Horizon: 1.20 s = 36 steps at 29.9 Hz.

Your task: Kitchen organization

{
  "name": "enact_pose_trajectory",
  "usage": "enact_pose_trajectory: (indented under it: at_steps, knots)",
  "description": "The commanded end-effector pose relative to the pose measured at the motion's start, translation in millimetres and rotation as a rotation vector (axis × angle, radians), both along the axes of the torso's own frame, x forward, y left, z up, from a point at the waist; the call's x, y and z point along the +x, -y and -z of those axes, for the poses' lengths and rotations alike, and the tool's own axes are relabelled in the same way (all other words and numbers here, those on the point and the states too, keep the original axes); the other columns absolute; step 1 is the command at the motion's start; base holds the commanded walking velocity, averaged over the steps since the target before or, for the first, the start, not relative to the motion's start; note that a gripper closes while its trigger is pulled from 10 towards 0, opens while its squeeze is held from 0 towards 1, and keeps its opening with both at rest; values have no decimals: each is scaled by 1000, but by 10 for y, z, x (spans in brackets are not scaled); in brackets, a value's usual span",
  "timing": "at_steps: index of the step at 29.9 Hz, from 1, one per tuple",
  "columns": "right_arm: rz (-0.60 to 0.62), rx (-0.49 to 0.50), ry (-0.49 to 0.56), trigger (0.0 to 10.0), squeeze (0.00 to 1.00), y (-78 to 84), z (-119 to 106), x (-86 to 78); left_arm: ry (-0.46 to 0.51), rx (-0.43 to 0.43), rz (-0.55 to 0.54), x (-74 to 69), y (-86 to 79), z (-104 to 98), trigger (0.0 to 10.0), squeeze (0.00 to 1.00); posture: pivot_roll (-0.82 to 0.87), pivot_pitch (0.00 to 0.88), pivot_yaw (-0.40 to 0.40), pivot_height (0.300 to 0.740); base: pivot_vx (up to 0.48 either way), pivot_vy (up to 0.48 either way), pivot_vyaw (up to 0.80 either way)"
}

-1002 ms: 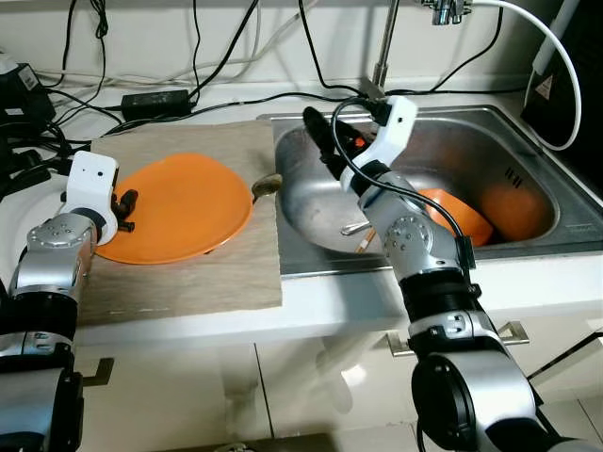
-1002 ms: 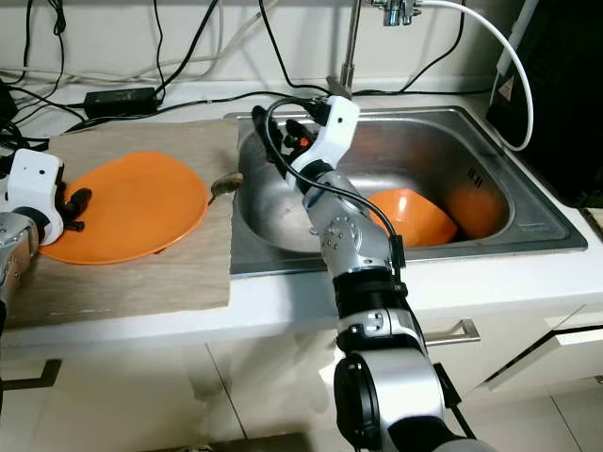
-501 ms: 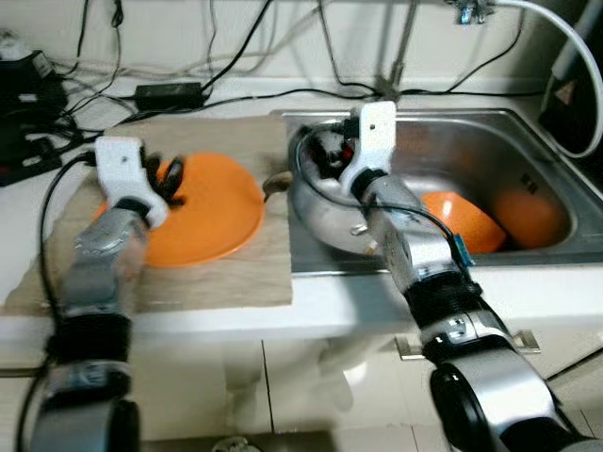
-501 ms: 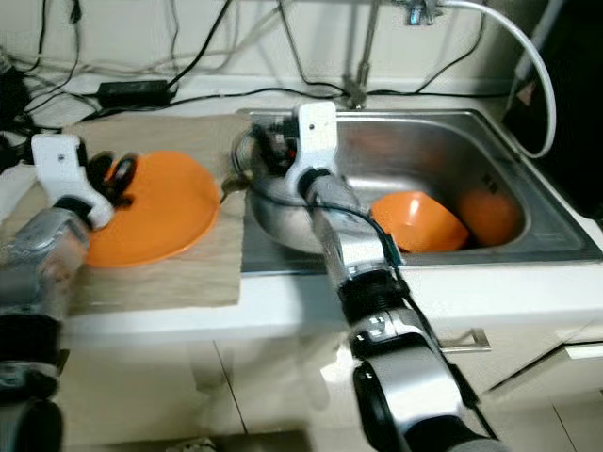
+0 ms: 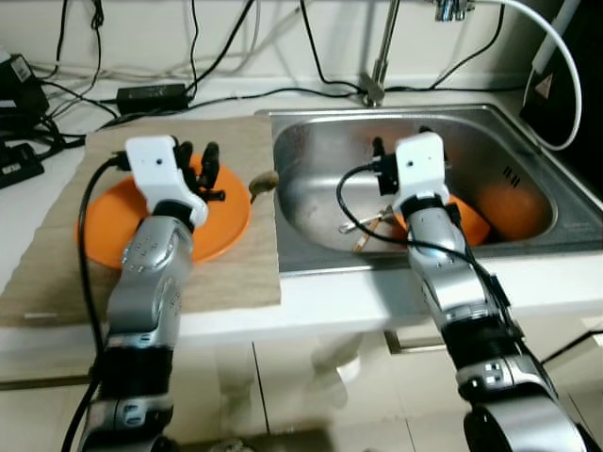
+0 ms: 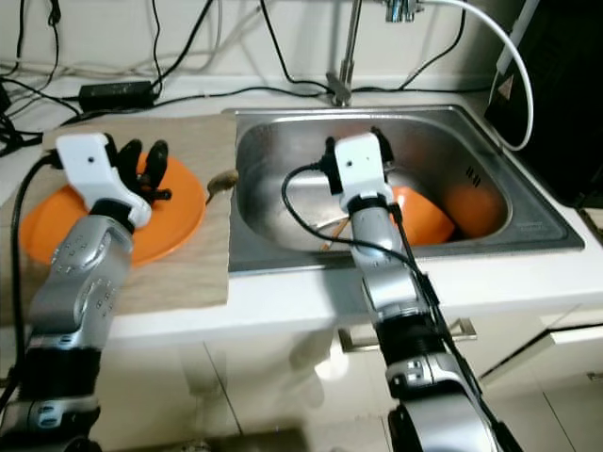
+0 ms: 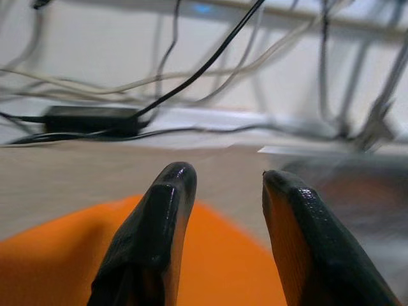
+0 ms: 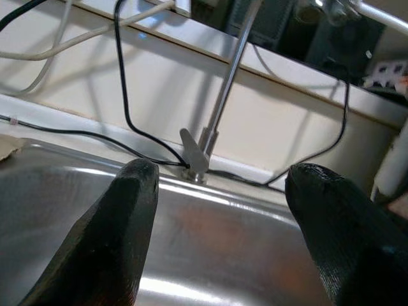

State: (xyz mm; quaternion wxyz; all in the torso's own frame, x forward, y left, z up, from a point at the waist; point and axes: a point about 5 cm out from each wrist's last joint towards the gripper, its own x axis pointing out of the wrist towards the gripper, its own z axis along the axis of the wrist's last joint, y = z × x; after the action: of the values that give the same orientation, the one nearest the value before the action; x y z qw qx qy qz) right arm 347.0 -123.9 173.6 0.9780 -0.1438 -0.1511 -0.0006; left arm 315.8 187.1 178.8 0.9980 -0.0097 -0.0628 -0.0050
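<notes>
An orange plate (image 5: 102, 226) lies on a wooden board (image 5: 240, 268) left of the steel sink (image 5: 316, 169). My left gripper (image 5: 198, 162) hovers over the plate's far part, open, nothing between its fingers (image 7: 169, 210). In the sink sit an orange bowl (image 5: 471, 224), mirrored in the sink wall beside it, and utensils (image 5: 363, 228) on the bottom. My right gripper (image 8: 223, 172) is above the middle of the sink, wide open and empty, facing the faucet (image 8: 217, 115). A spoon (image 5: 263, 181) rests at the board's edge by the sink.
The faucet (image 5: 382, 56) rises behind the sink. Cables and a black power adapter (image 5: 151, 94) lie along the back of the counter. A white hose (image 5: 551, 56) and a dark appliance (image 5: 577, 89) stand at the far right. Cabinet fronts are below the counter.
My left arm has swung right and now reaches over the plate. My right gripper left the sink's left side and sits over its middle, turned toward the faucet.
</notes>
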Motion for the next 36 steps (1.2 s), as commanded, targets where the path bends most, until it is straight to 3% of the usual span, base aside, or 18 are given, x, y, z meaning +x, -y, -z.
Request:
enact_pose_trajectory:
  at_steps: [1, 6, 7, 11, 12, 13, 15, 21, 24, 36]
  knots:
    - [4, 35, -1, 10000, 0, 23, 41, -44, -15, 90, -35, -49, -69, -1, 10000, 0, 2, 0, 21, 740, 0, 0, 0]
    - [4, 55, 4, 10000, 0, 15, 77, -88, -34, 150, -57, -105, -161, -10, 10000, 0, 13, 0, 30, 740, 0, 0, 0]
    - [7, 103, -16, 10000, 0, 15, 124, -111, -40, 168, -50, -152, -182, -26, 10000, 0, 18, 0, 34, 740, 0, 0, 0]
    - [4, 143, -28, 10000, 0, 68, 150, -260, -61, 155, -36, -371, -220, -5, 10000, 0, 23, 0, 40, 740, 0, 0, 0]
    - [4, 143, -28, 10000, 0, 68, 150, -260, -61, 155, -36, -371, -220, -5, 10000, 0, 23, 0, 40, 740, 0, 0, 0]
    - [14, 138, -33, 10000, 0, 172, 142, -383, -71, 110, -62, -495, -274, -11, 10000, 0, 28, 0, 41, 740, 0, 0, 0]
    - [21, 136, -34, 10000, 0, 212, 136, -423, -68, 101, -72, -530, -281, -23, 10000, 0, 28, 0, 42, 740, 0, 0, 0]
    - [33, 91, 47, 10000, 0, 234, -48, -618, -26, 96, -49, -620, -164, -127, 10000, 0, 20, 0, 54, 740, 0, 0, 0]
    - [83, 86, -15, 10000, 0, 313, 56, -727, -41, 59, -38, -704, -143, -93, 10000, 0, 16, 0, 58, 740, 0, 0, 0]
    - [99, 70, -60, 10000, 0, 311, 104, -815, -70, 73, -6, -707, -43, -35, 10000, 0, 4, 0, 65, 740, 0, 0, 0]
